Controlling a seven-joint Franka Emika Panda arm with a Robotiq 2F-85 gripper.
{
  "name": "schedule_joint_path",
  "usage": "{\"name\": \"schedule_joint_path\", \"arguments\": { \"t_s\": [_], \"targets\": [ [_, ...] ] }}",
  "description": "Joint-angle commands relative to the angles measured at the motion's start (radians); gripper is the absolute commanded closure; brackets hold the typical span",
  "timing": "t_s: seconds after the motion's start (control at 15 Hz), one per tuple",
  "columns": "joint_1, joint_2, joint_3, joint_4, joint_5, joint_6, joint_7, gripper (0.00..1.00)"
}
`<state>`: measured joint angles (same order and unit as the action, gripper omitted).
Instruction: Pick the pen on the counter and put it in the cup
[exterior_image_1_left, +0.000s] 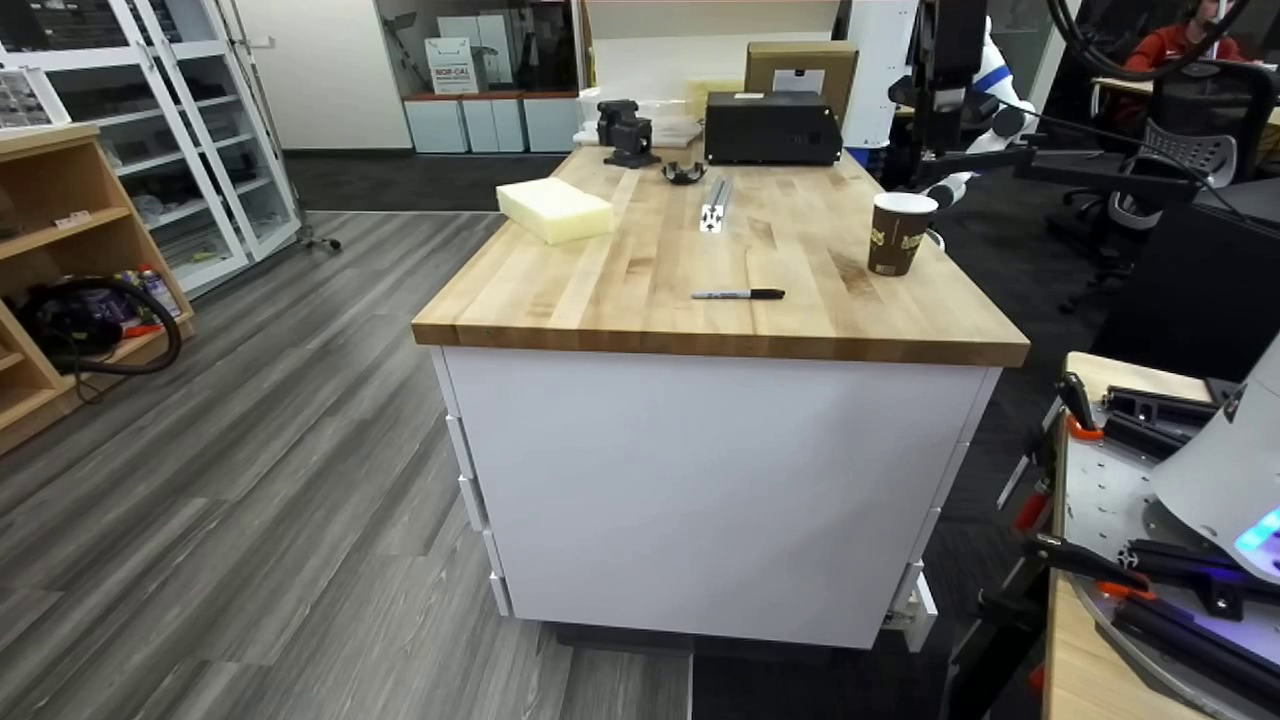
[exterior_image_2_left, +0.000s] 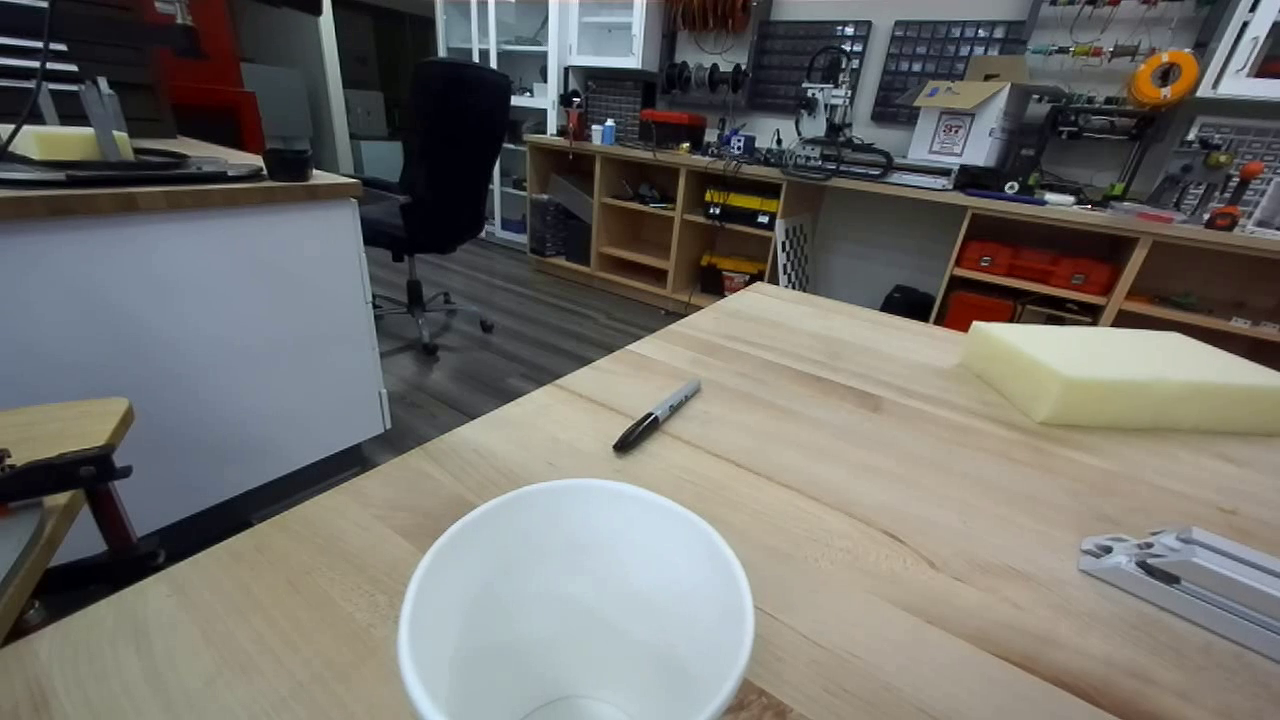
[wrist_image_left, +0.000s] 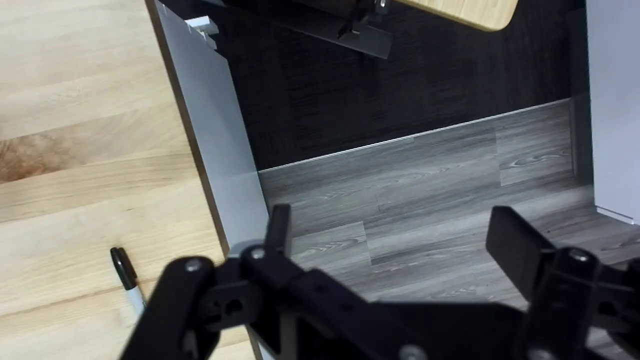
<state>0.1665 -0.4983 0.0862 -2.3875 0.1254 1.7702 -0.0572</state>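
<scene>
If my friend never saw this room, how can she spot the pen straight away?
In an exterior view, find the big counter in the middle, with a wooden top and white base. Close to its near edge, left of the standing brown cup, lies the pen. Unlike the chunky yellow block and the cup, it is a thin stick with a black cap and grey barrel.

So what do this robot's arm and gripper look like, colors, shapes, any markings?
The gripper is black, with two blocky, flat-faced fingers on linkages dotted with round, paler bolt heads. What looks like the arm's base, in an exterior view, is rounded and white, with a glowing blue light strip. I see no lettering on either, and the rest of the arm isn't clear.
</scene>
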Motion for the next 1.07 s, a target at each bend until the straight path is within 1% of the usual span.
{"name": "schedule_joint_path", "arguments": {
  "t_s": [0.0,0.07,0.33,0.53,0.6,0.67,0.8,0.93,1.0],
  "targets": [
    [-0.007,0.035,0.001,0.019,-0.037,0.042,-0.068,0.0],
    [-0.004,0.061,0.007,0.035,-0.072,0.055,-0.1,0.0],
    [0.007,0.15,0.016,0.062,-0.19,0.198,-0.235,0.0],
    [-0.004,0.193,0.002,0.044,-0.265,0.3,-0.318,0.0],
    [-0.01,0.194,-0.013,0.027,-0.277,0.322,-0.347,0.0],
    [-0.014,0.186,-0.032,0.012,-0.272,0.341,-0.38,0.0],
    [-0.016,0.16,-0.085,-0.009,-0.21,0.362,-0.467,0.0],
    [-0.025,0.137,-0.132,-0.007,-0.182,0.342,-0.54,0.0],
    [-0.033,0.121,-0.145,0.0,-0.183,0.314,-0.551,0.0]
  ]
}}
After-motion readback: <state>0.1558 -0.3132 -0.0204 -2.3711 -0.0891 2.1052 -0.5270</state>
